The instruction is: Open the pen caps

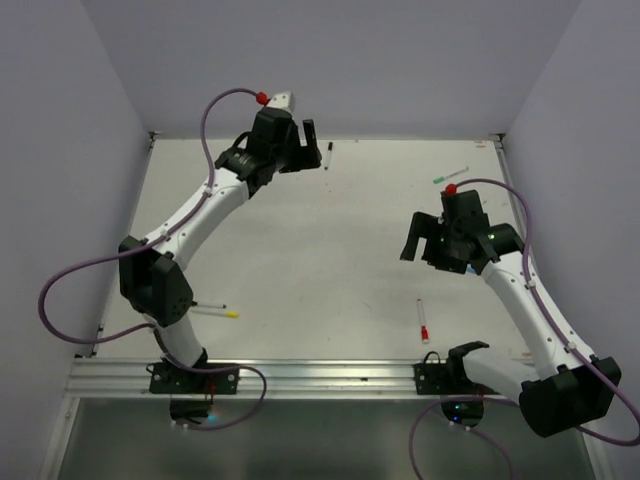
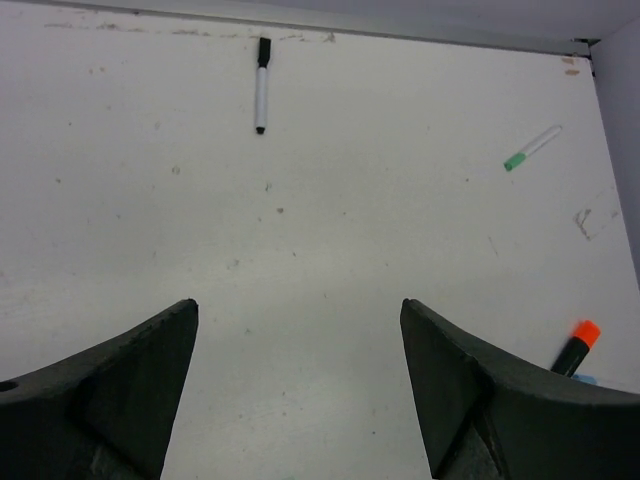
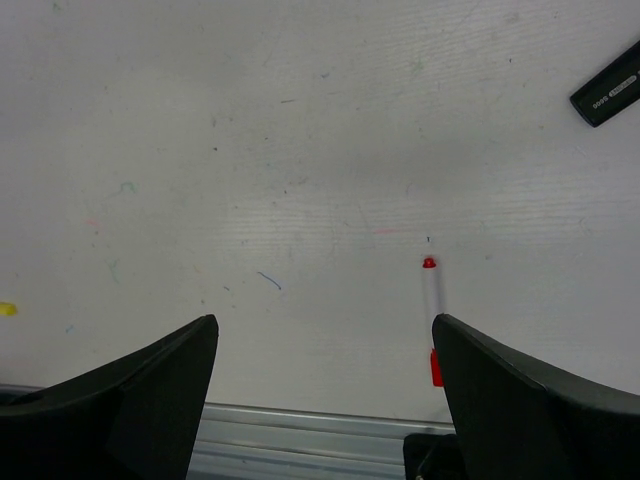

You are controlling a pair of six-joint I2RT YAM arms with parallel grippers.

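The left tool and the right tool both have their jaws wide apart and hold nothing. In the left wrist view, the orange cap is nearest, at lower right. The green cap lies further off at right, and the black cap is well away at top centre. In the right wrist view, the red cap lies at lower right, just beside the right finger, and a yellow cap sits at the left edge.

The caps are probably light, stiff, smooth plastic that skids easily on the bench. One tool should clamp the barrel while the other pinches the cap's sides.
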